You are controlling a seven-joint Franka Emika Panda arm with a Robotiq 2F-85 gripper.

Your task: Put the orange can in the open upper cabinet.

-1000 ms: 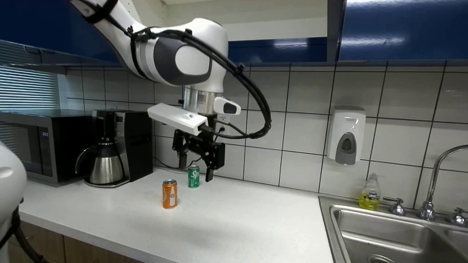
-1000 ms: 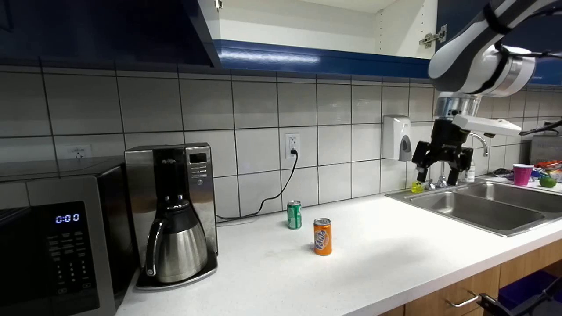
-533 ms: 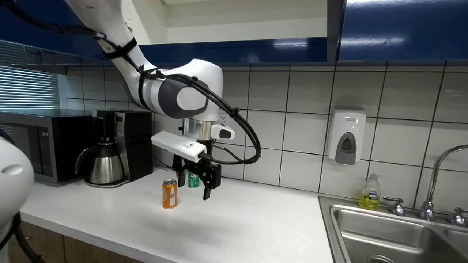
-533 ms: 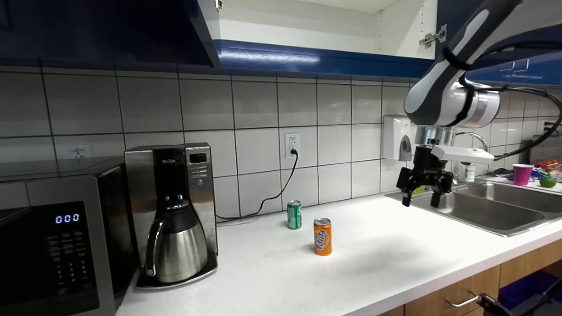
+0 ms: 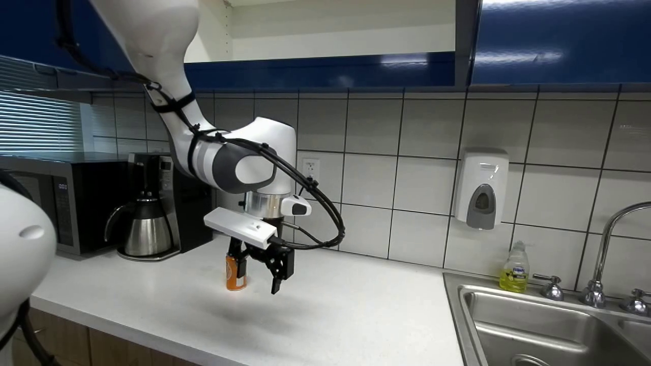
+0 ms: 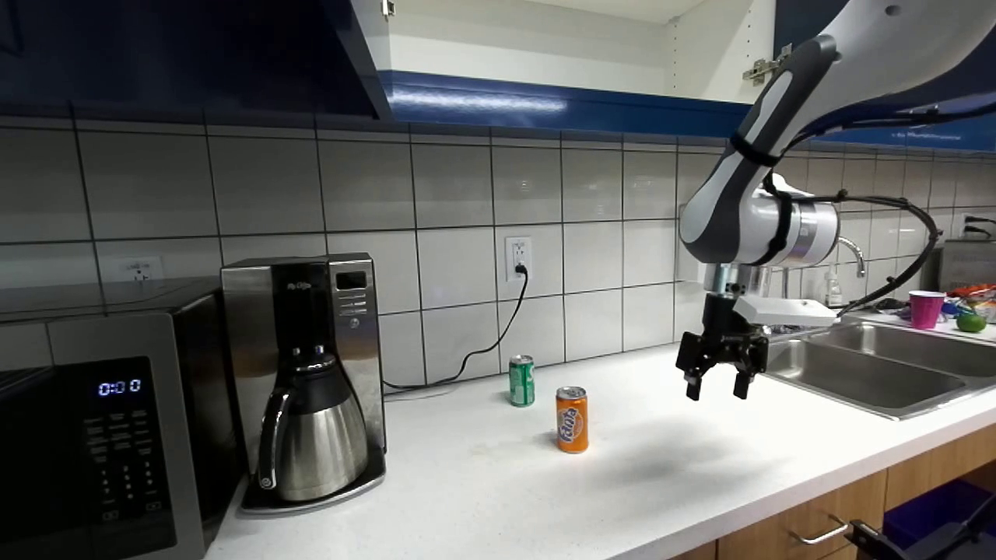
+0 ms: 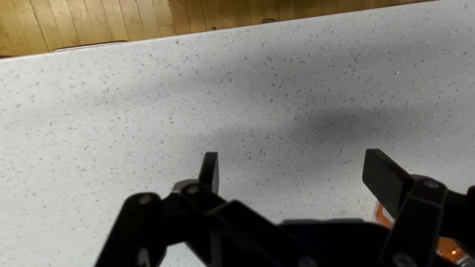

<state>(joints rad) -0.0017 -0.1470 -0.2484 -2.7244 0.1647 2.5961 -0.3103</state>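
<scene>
The orange can (image 5: 232, 278) stands upright on the white counter, partly behind a finger in this exterior view. It shows whole in an exterior view (image 6: 572, 424). In the wrist view only bits of the can (image 7: 383, 216) show at the lower right, behind a finger. My gripper (image 5: 258, 283) is open and empty above the counter, pointing down. In an exterior view the gripper (image 6: 717, 395) is well to the sink side of the can. Its spread fingers (image 7: 292, 159) have only counter between them. The open upper cabinet (image 6: 537, 47) shows its pale interior and blue bottom edge; it also shows here (image 5: 346, 35).
A green can (image 6: 522, 381) stands behind the orange one. A coffee maker (image 6: 311, 389) and microwave (image 6: 109, 435) stand at one end of the counter (image 6: 467, 498). The sink (image 5: 452, 305) is at the other end, with a soap bottle (image 5: 514, 269) and wall dispenser (image 5: 482, 188).
The arm has come down a long way and moved toward the orange can, away from the sink. The gripper stays open. The cans have not moved.
</scene>
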